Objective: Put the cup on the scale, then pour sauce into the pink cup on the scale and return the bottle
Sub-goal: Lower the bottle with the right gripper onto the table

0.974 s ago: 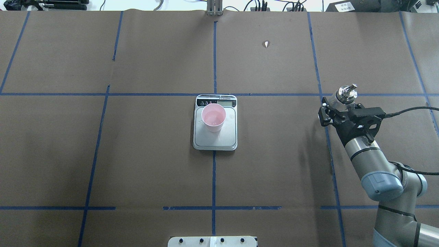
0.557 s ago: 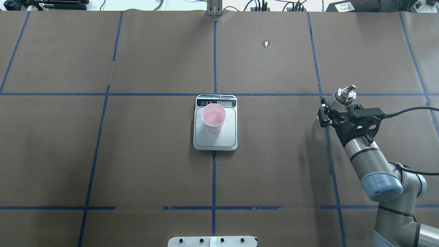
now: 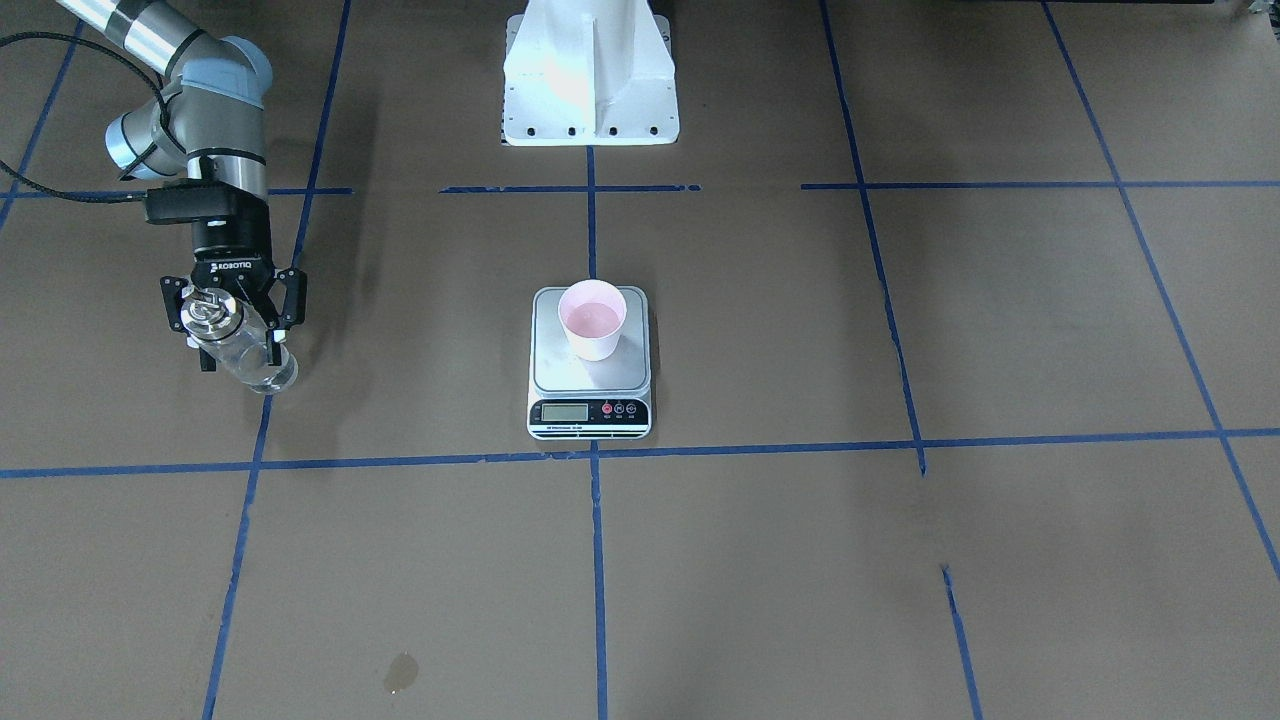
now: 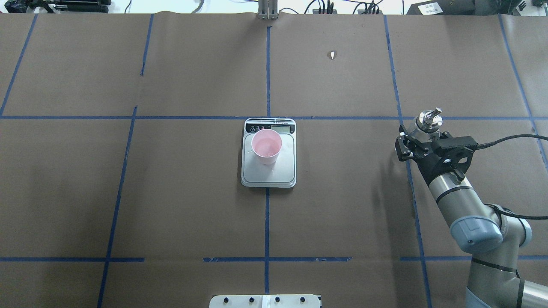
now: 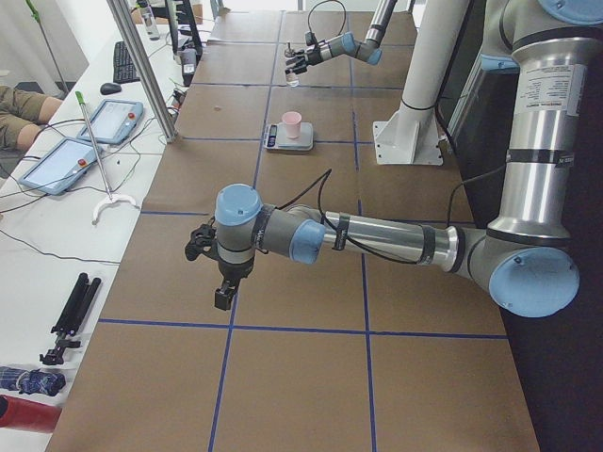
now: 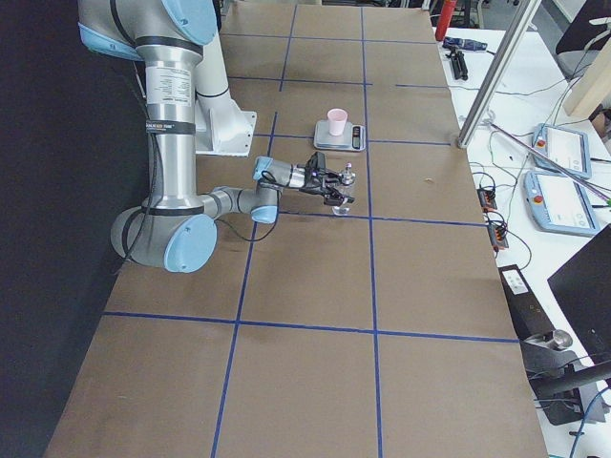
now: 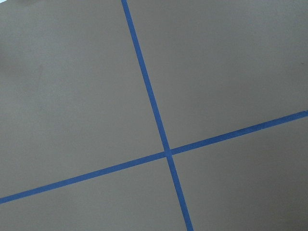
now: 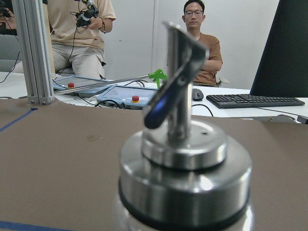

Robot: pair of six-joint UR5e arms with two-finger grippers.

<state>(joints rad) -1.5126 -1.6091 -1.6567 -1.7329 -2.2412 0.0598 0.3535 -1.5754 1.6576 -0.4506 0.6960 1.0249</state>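
The pink cup (image 4: 266, 147) stands upright on the scale (image 4: 282, 174) at the table's middle; the front-facing view shows the cup (image 3: 592, 320) and the scale (image 3: 590, 412) too. Far to the robot's right, my right gripper (image 4: 421, 137) is shut on the clear glass bottle (image 3: 250, 360), which hangs upright close over the paper. Its metal collar and spout (image 8: 183, 144) fill the right wrist view. Clear sauce shows through the glass. My left gripper (image 5: 219, 273) appears only in the exterior left view, high over bare paper; whether it is open or shut I cannot tell.
Blue tape lines (image 7: 154, 115) grid the brown paper. The white robot base (image 3: 590, 70) stands behind the scale. A wet spot (image 3: 400, 672) lies near the operators' edge. People, tablets (image 8: 125, 96) and a keyboard (image 8: 255, 100) sit beyond that edge.
My right gripper has barely moved with the bottle, whose cap is almost where it was in the overhead view. Cup and scale have not moved.
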